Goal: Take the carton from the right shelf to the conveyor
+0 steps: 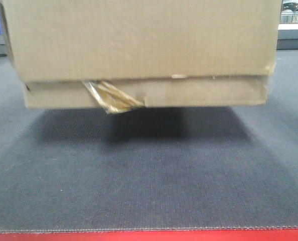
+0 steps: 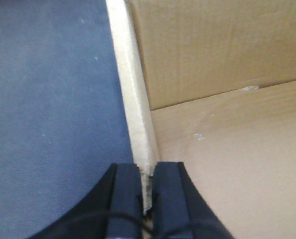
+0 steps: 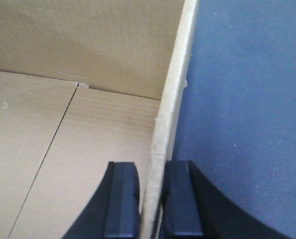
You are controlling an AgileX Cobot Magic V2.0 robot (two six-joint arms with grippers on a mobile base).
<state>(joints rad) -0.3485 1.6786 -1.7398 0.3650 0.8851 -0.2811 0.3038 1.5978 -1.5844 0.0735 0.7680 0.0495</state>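
Observation:
An open brown carton (image 1: 139, 40) fills the top of the front view and hangs a little above the dark grey conveyor belt (image 1: 149, 181), with its shadow under it. My left gripper (image 2: 147, 172) is shut on the carton's left wall (image 2: 130, 89), one finger outside and one inside. My right gripper (image 3: 151, 169) is shut on the carton's right wall (image 3: 178, 84) in the same way. The carton's bare inside floor (image 3: 63, 149) shows in both wrist views. Neither gripper shows in the front view.
A loose strip of clear tape (image 1: 111, 98) hangs from the carton's bottom front edge. A red edge (image 1: 149, 236) borders the belt nearest me. The belt also shows beside the carton in the left wrist view (image 2: 48, 99) and the right wrist view (image 3: 247, 99).

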